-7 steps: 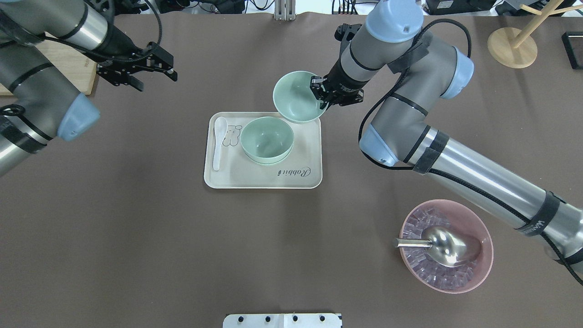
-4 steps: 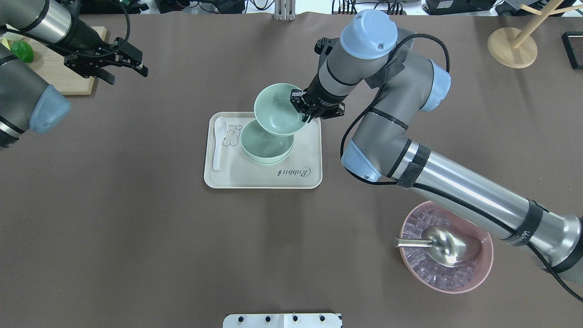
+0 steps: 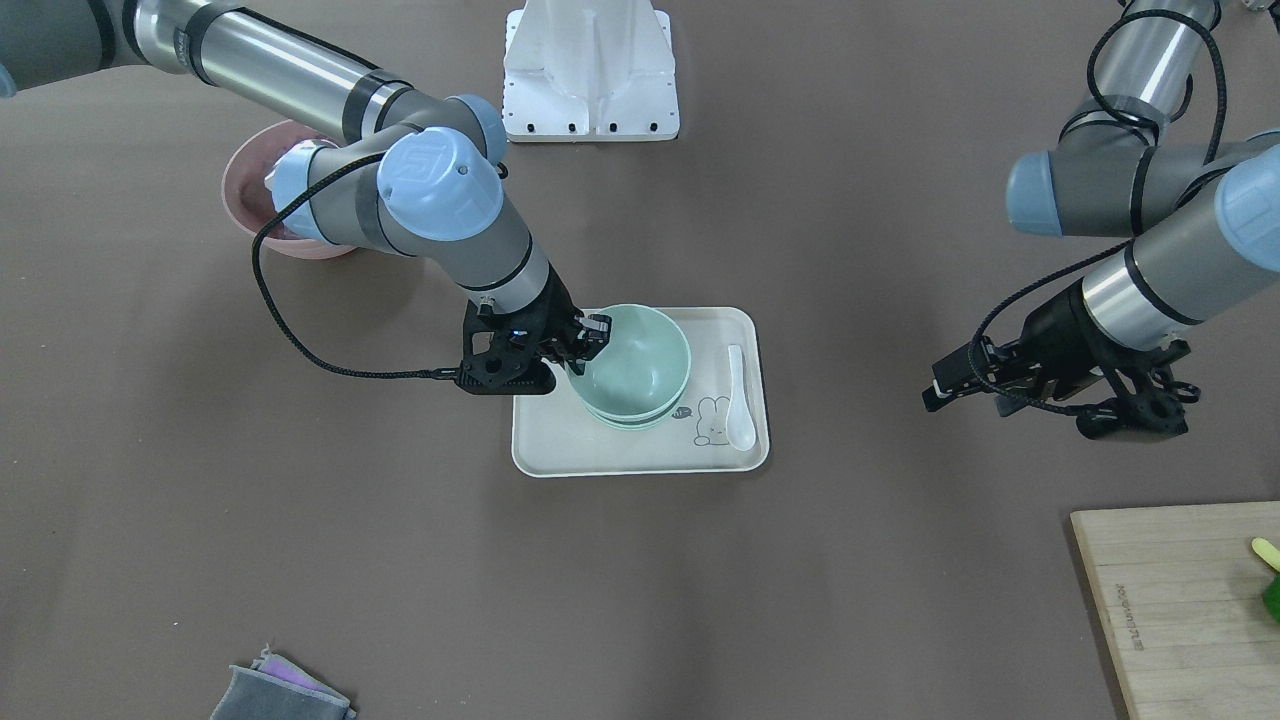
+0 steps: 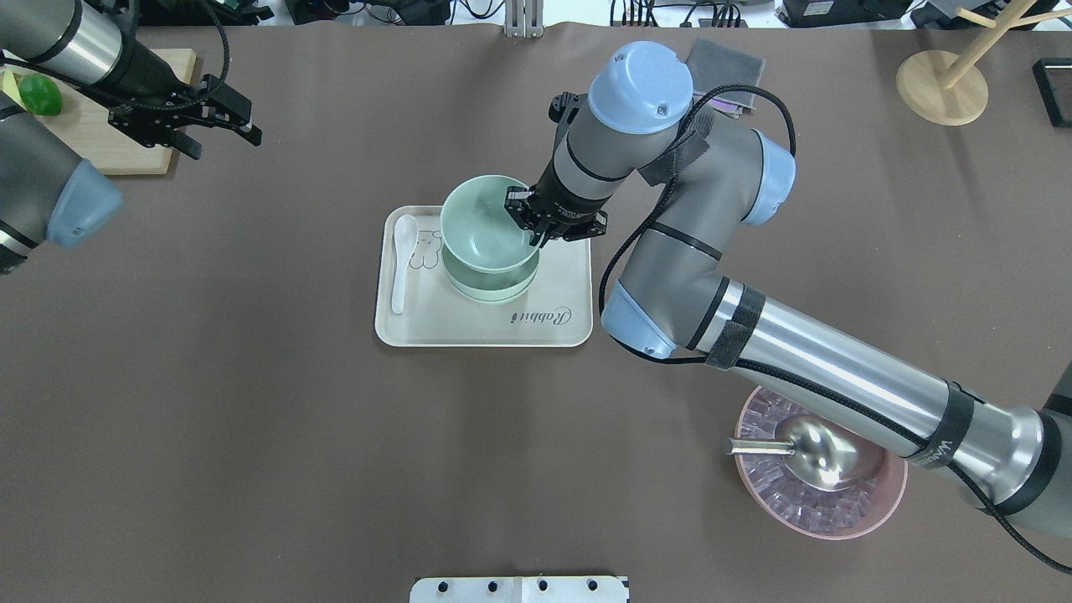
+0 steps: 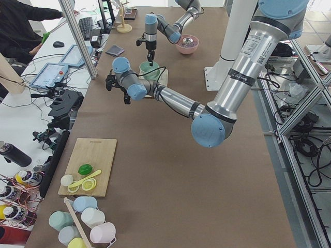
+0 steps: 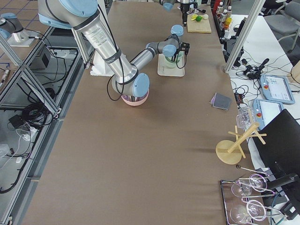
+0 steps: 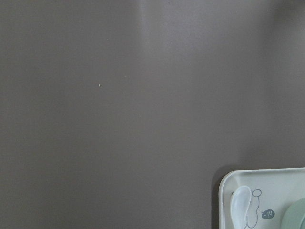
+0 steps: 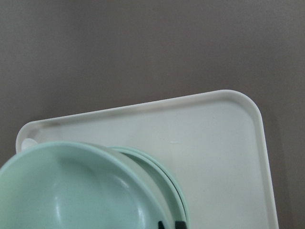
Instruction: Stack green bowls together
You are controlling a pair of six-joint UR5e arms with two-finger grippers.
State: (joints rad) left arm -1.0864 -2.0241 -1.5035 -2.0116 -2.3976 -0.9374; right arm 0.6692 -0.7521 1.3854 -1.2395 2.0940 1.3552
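Observation:
My right gripper (image 4: 536, 228) is shut on the right rim of a mint-green bowl (image 4: 481, 219) and holds it, a little tilted, directly over the other green bowls (image 4: 492, 291), which sit nested on the cream tray (image 4: 486, 325). I cannot tell whether it touches them. From the front, the held bowl (image 3: 640, 350) sits at the top of the stack (image 3: 630, 420), with my right gripper (image 3: 585, 345) at its side. The right wrist view shows the held bowl (image 8: 71, 191) over a lower rim (image 8: 167, 183). My left gripper (image 4: 224, 138) is open and empty, far to the left.
A white spoon (image 4: 402, 260) lies on the tray's left side. A pink bowl (image 4: 888, 498) with a metal scoop (image 4: 816, 452) stands front right, under my right arm. A cutting board (image 4: 109, 138) with a lime (image 4: 38, 95), a grey cloth (image 4: 729, 60) and a wooden stand (image 4: 942, 84) lie at the back.
My right gripper has carried the green bowl left, from behind the tray to right over the nested bowls. My left arm has drawn back to the left.

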